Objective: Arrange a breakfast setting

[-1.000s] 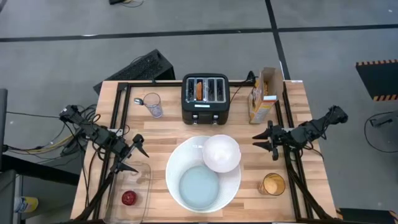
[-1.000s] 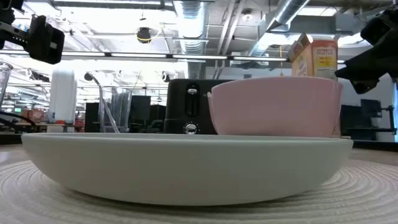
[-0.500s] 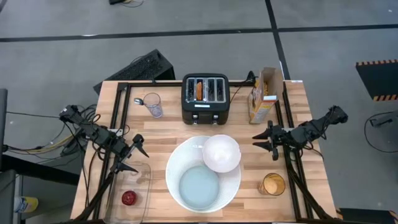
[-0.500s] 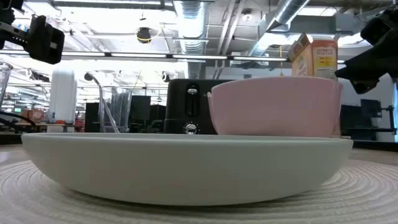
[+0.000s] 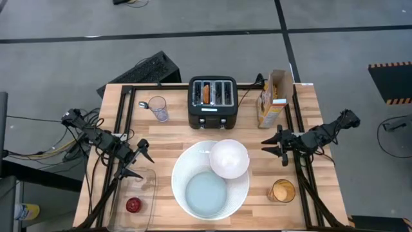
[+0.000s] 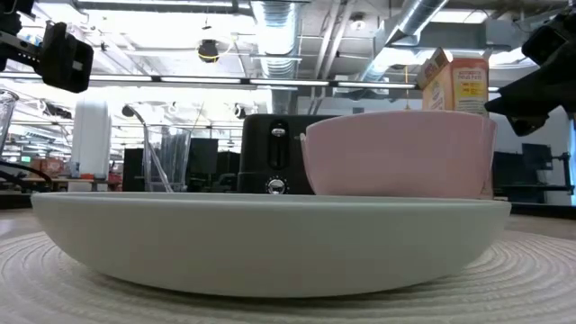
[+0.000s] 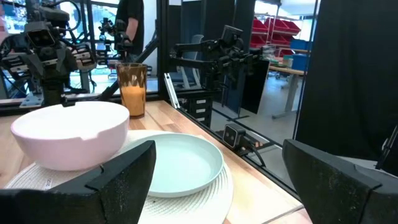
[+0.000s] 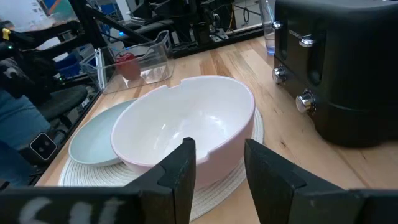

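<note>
The pale blue plate lies on a round woven mat at the table's near middle. The small white bowl [image 5: 229,158] sits on the mat's far right part. A bagel half [image 5: 205,94] stands in a slot of the black toaster [image 5: 213,103]. The red apple [image 5: 133,205] rests in a clear box at the near left. Something smooth and tan partly fills an amber glass at the near right. A spoon stands in a glass [image 5: 158,108]. My left gripper [image 5: 141,164] hangs wide open left of the plate. My right gripper [image 5: 265,147], fingers narrowly apart, is right of the bowl; both touch nothing.
A cereal box [image 5: 273,100] stands at the far right beside the toaster. Black rails run along the table's left and right sides. Bare wood lies between the mat and each gripper, and between the toaster and the mat.
</note>
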